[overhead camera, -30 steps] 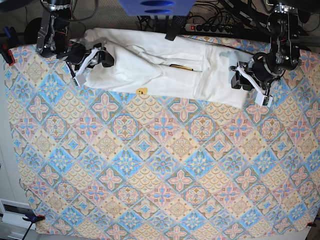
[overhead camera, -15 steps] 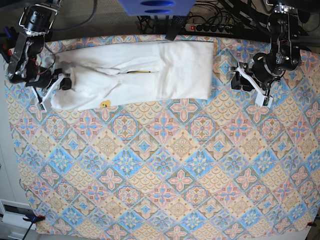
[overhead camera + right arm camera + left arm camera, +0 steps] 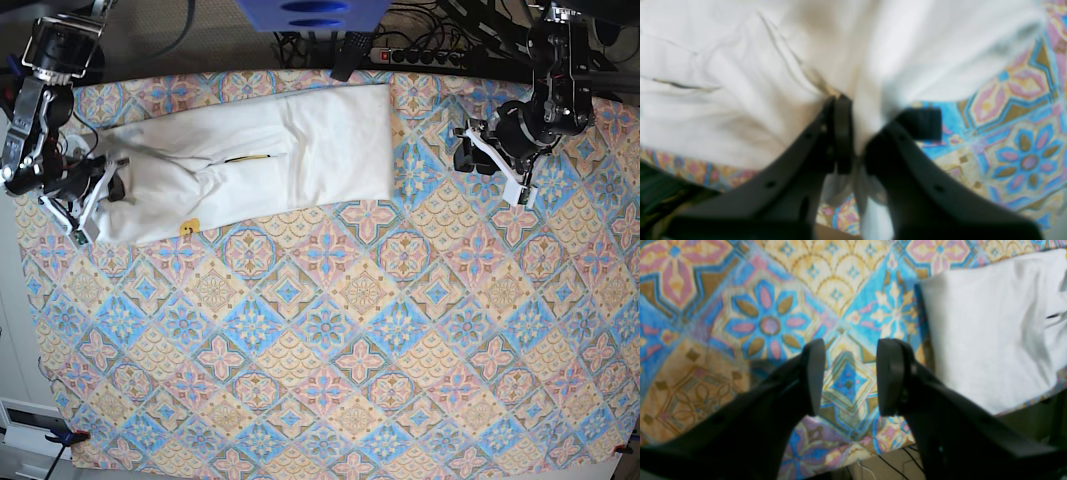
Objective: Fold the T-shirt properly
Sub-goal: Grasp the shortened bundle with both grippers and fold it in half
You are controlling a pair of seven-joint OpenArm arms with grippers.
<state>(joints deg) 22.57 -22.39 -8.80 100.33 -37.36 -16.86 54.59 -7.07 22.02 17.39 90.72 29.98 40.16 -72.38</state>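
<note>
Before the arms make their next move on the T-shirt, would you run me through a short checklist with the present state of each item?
1. Right gripper shut on the T-shirt: ok, cloth is pinched between its jaws.
2. Left gripper free of cloth: ok, jaws open over the bare patterned tablecloth.
3. Shirt wholly on the table: ok in the base view.
4. Shirt lying flat: not ok, creases and a ridge run near the gripped end.
5. Print facing down: cannot tell; only a small yellow spot shows at the edge.
</note>
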